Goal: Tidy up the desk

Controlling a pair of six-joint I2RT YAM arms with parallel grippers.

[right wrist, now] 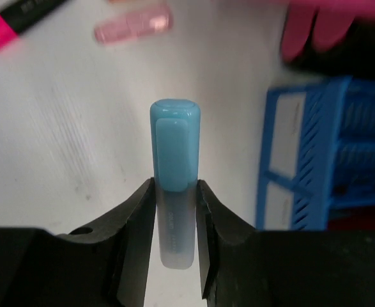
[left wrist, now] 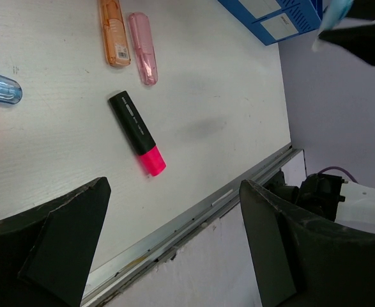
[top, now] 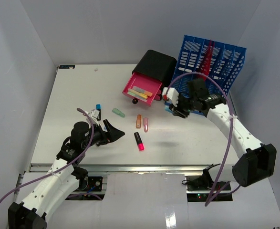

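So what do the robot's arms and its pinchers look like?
The left arm and right arm are white tubes with chunky black joints. A thin purple cable loops along each one. The left gripper and right gripper each have two flat black fingers, and the left one's look a bit scuffed.

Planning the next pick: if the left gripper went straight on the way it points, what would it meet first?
Probably the black-and-pink highlighter on the desk; it lies ahead of the open left gripper, though height is unclear.
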